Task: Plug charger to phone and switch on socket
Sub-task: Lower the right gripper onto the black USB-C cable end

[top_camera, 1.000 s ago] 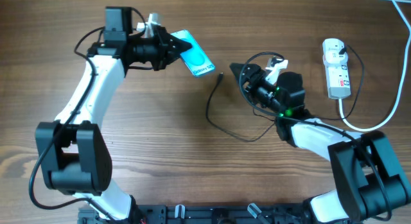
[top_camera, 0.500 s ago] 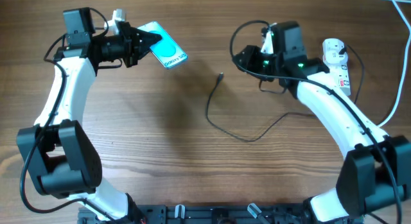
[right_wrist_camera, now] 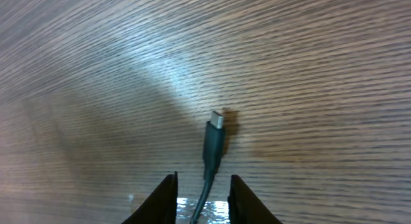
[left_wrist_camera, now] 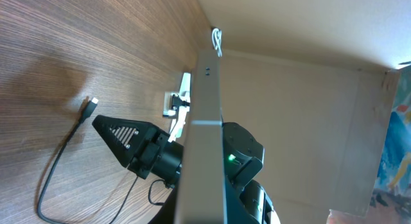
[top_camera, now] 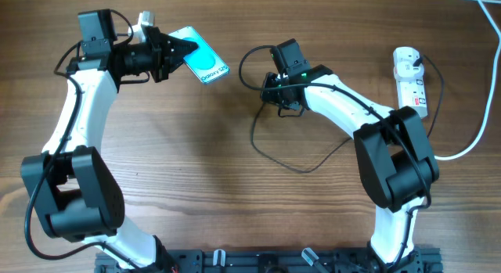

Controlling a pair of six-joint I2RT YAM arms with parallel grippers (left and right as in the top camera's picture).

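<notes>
My left gripper (top_camera: 174, 51) is shut on the phone (top_camera: 205, 64) and holds it above the table at the back left, its turquoise screen and "Galaxy" text facing up. In the left wrist view the phone (left_wrist_camera: 203, 140) shows edge-on. The charger, a thin black cable (top_camera: 255, 138), lies on the wood with its connector tip (right_wrist_camera: 215, 135) flat. My right gripper (right_wrist_camera: 202, 189) is open, low over the table, and the cable runs between its fingers just behind the tip. It also shows in the overhead view (top_camera: 274, 93). The white socket (top_camera: 411, 84) lies at the back right.
A thicker white cable (top_camera: 468, 144) curves off the socket toward the right table edge. The black cable loops across the table's middle (top_camera: 307, 170). The right arm stretches from the front right to the centre back.
My right arm has swung left from beside the socket and come down over the charger's connector tip. My left arm moved left with the phone within the last second.
</notes>
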